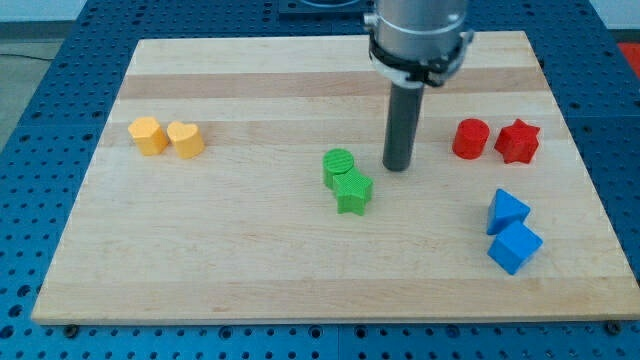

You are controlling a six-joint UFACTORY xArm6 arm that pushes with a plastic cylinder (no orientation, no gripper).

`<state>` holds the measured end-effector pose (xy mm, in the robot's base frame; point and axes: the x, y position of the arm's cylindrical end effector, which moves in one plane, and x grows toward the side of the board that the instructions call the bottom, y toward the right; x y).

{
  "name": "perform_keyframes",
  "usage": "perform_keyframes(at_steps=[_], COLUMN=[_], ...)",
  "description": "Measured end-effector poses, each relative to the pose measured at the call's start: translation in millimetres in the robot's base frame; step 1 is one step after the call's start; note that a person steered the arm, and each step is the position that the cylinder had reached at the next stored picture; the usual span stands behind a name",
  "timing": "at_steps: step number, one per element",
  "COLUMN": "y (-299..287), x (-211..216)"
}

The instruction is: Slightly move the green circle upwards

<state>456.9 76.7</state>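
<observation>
The green circle (338, 166) sits near the board's middle, touching the green star (352, 191) just below and to its right. My tip (398, 167) rests on the board to the right of the green circle, a short gap away, and up and to the right of the green star. The rod rises from it to the arm at the view's top.
A yellow hexagon (148, 135) and a yellow heart-like block (186, 139) lie at the left. A red circle (470, 138) and a red star (518, 141) lie at the right. Two blue blocks (507, 211) (515, 247) lie at the lower right. The wooden board (250, 260) sits on a blue perforated table.
</observation>
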Motion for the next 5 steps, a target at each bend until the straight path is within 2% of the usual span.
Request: perform_keyframes(at_steps=[1,2,5], y=[-41,-78,-36], x=[25,23,-2])
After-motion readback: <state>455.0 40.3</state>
